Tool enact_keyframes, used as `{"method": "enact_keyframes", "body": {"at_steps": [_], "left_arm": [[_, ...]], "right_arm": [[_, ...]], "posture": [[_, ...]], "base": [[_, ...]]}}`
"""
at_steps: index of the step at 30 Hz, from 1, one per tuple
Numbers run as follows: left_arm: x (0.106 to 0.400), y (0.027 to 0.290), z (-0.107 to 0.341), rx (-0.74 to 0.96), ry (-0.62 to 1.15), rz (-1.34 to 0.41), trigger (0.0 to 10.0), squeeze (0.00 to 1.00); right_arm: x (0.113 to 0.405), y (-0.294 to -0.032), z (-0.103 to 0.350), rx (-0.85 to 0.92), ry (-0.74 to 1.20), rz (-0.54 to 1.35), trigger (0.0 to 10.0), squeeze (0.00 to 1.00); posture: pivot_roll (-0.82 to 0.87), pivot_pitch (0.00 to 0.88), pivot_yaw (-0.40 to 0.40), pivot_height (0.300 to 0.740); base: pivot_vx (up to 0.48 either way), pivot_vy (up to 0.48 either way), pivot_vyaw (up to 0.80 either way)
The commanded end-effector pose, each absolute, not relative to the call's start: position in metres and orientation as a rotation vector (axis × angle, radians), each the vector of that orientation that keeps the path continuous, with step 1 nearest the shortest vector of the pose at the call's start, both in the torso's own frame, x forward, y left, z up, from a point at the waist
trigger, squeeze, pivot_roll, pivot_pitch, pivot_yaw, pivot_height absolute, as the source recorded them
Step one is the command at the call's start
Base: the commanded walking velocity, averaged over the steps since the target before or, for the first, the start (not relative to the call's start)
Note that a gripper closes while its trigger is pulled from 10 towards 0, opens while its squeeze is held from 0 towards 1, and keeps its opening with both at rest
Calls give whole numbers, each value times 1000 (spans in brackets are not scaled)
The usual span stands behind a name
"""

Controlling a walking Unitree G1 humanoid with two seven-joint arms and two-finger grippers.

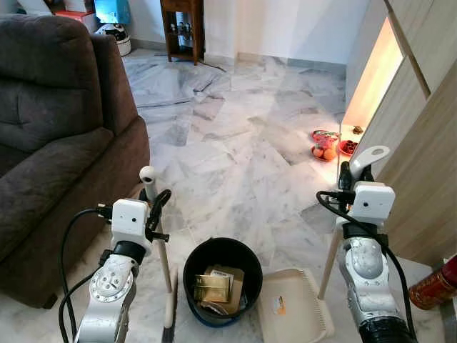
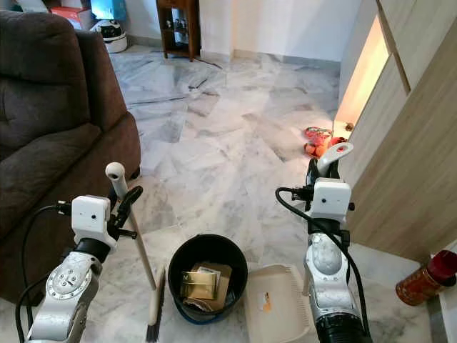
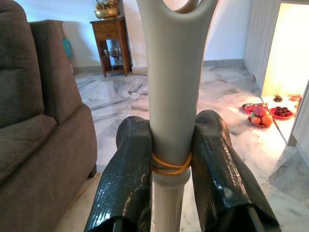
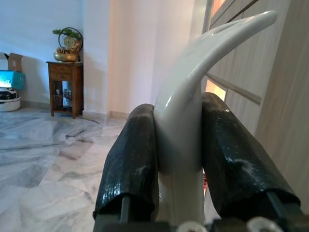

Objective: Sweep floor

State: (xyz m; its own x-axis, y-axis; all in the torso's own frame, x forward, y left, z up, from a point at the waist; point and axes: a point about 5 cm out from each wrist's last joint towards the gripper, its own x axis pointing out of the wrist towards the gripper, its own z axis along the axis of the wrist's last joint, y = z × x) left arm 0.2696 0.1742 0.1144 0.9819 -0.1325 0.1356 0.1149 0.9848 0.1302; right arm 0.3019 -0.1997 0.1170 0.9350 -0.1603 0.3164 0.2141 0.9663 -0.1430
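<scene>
The left gripper (image 3: 171,159) is clamping the pale broom handle (image 1: 156,214) just below its looped top, its two black fingers (image 3: 128,174) pressing against either side of the shaft where a yellow rubber band (image 3: 170,167) is wrapping it. The handle is leaning slightly, and the broom head (image 2: 154,307) is resting on the marble floor (image 1: 235,150) just beside the black bucket (image 1: 223,280). The right gripper (image 4: 178,159) is pinching the curved white dustpan handle (image 4: 193,82) between its fingers (image 4: 133,159), holding it upright. The cream dustpan (image 1: 294,304) is sitting on the floor just beside the bucket, on the robot's right. The bucket is standing between the two arms and is holding some boxes and packets (image 1: 218,284).

A dark brown sofa (image 1: 57,143) is taking up the left side, its arm and base edge running close to the left arm. On the right, wood-grain cabinet panels (image 1: 421,171) are forming a wall close beside the right arm, with a lit opening (image 1: 371,78) farther along. Plates of fruit (image 1: 325,145) are lying on the floor by that opening. A red canister (image 1: 432,286) is standing on the floor at the right. Between sofa and cabinets, a broad stretch of marble is running ahead to a small wooden stand (image 1: 182,28) at the far wall.
</scene>
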Motion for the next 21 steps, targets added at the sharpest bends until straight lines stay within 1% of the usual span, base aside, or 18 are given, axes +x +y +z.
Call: {"method": "enact_keyframes", "body": {"at_steps": [1,4,21], "left_arm": [[270,176,111,102,-121,-114,10000,0],[269,178,108,81,-112,-94,10000,0],[271,178,112,82,-126,-106,10000,0]], "right_arm": [[304,-199,121,-152,-344,-188,10000,0],[303,-199,118,-151,-332,-183,10000,0],[303,-201,116,-147,-340,-172,10000,0]], "posture": [[59,5,-3,740],[54,3,-1,740],[50,5,1,740]], "base": [[0,0,0],[0,0,0],[0,0,0]]}}
